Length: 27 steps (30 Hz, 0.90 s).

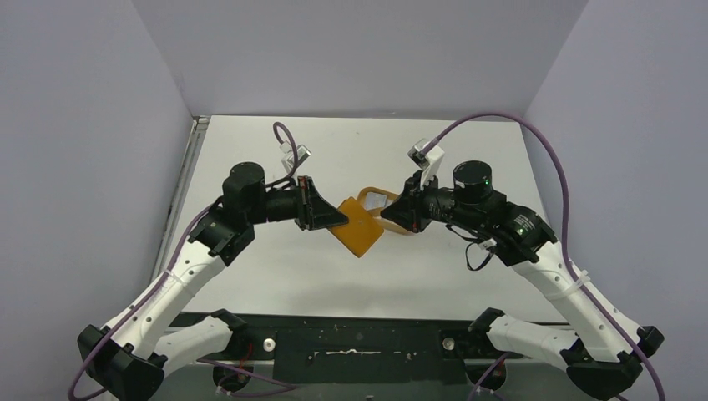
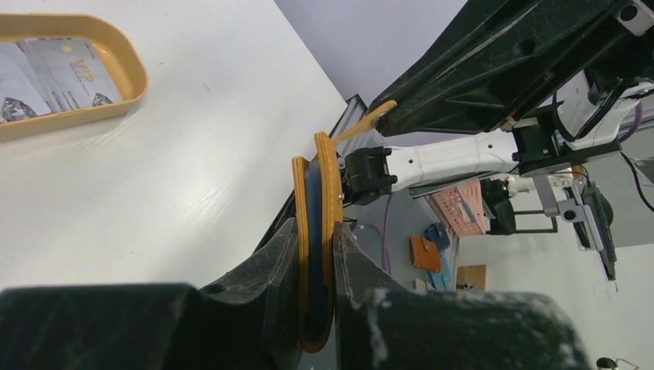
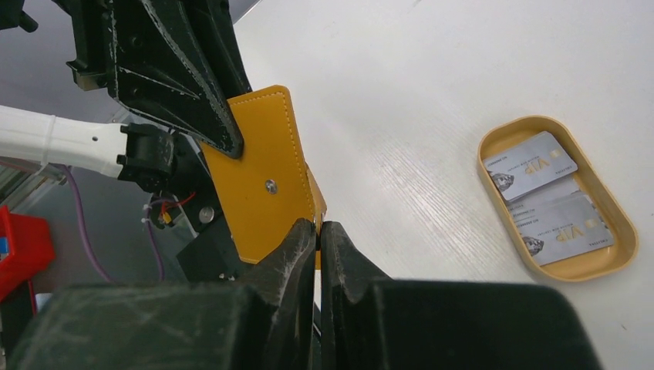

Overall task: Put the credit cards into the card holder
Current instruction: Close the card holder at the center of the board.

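Fingers of the left pincer (image 2: 316, 239) clamp the card holder (image 2: 330, 177) edge-on, raised off the counter (image 2: 193, 154). The right pincer (image 3: 318, 230), pressed together, pinches the holder's small tab. Two credit cards (image 3: 532, 166) lie well apart from it in the orange oval tray (image 3: 626, 248).

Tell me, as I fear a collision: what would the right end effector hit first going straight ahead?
The wallet it grips; right behind that, probably the left end effector.
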Motion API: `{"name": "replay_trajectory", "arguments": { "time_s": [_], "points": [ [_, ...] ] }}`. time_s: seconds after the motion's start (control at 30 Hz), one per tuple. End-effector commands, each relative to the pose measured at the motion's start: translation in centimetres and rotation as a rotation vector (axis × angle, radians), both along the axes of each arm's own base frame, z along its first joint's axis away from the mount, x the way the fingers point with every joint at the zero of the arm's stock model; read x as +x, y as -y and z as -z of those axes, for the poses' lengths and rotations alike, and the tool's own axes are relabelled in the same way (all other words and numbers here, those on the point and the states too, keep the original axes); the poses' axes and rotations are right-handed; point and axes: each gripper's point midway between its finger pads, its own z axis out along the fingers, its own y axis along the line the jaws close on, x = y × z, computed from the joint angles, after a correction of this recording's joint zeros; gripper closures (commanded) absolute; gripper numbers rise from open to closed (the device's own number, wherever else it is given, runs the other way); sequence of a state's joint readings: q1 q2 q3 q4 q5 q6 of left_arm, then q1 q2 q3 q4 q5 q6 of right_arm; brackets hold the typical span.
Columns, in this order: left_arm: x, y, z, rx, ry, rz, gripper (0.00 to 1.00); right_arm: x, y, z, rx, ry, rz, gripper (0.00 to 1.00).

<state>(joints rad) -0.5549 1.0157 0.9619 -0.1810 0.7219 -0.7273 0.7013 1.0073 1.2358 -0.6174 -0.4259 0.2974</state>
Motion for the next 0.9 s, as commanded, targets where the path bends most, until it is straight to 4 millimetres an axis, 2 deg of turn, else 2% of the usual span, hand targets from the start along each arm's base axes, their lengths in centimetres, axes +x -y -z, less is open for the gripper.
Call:
{"name": "replay_trajectory", "arguments": {
  "time_s": [0.0,0.27,0.53,0.7,0.87],
  "points": [
    [1.5,-0.5,-0.9,0.05,0.024,-0.069,1.0,-0.3,0.3,-2.3,0.0,0.059,-0.03,1.0],
    [1.8,0.0,-1.9,0.044,0.01,-0.072,1.0,-0.7,-2.2,-1.5,0.11,-0.035,-0.094,1.0],
    [1.5,0.0,-1.6,0.067,0.022,-0.06,1.0,-0.1,-3.3,-0.8,0.154,-0.09,-0.116,1.0],
    [1.1,-0.3,-1.1,0.083,0.022,-0.056,1.0,0.6,-2.2,-1.4,0.148,-0.068,-0.075,0.73],
    [0.7,-0.5,-1.4,0.079,0.033,-0.047,1.0,1.1,-1.3,-1.0,0.133,-0.072,-0.04,0.6]
  ]
}}
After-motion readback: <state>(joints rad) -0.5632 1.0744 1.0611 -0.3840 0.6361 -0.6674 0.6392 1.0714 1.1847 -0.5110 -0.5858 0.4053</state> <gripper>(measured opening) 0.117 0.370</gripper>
